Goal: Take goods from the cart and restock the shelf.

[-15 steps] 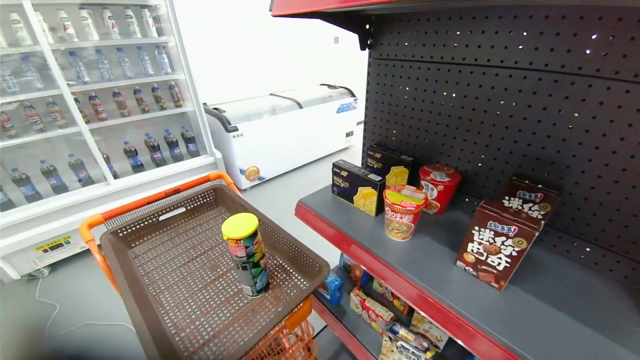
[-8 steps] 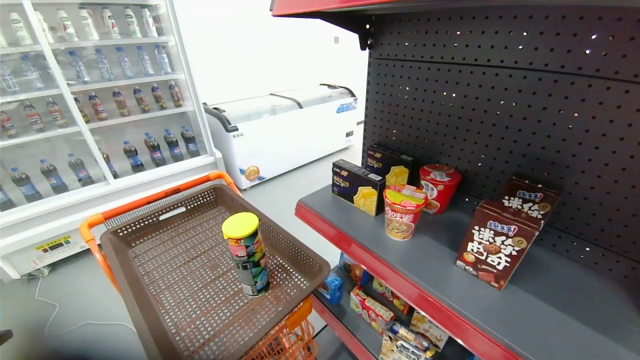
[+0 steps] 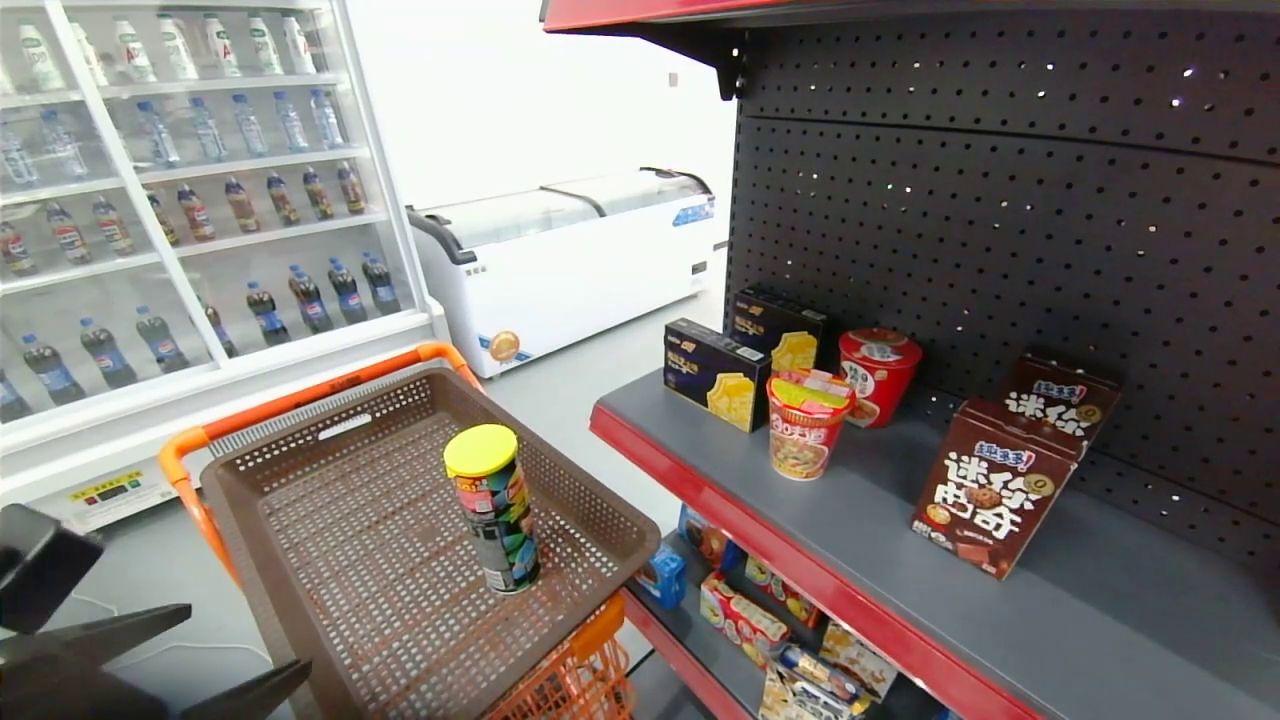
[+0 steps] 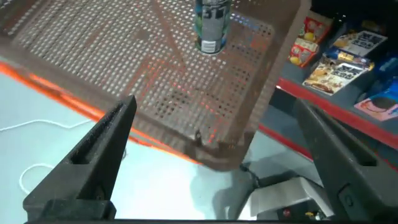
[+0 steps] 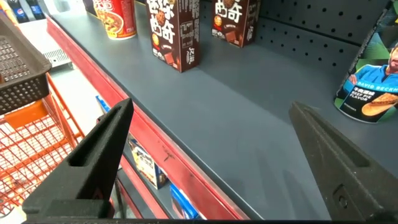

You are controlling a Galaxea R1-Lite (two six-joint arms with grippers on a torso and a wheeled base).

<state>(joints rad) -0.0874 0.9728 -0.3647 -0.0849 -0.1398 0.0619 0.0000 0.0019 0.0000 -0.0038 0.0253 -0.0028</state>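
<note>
Shop aisle: drinks cooler (image 3: 180,200) at left, chest freezer (image 3: 570,260) behind. Left hand (image 3: 251,635), fingers apart, near cart basket (image 3: 350,520). Chip can (image 3: 492,510) stands in basket, long axis vertical, yellow lid up. Right hand (image 5: 211,106), fingers apart, over grey shelf (image 5: 249,124).

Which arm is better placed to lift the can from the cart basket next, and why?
Left. The left gripper hangs open beside the basket, with the upright can ahead of it. The right gripper is open over the shelf, away from the cart.
</note>
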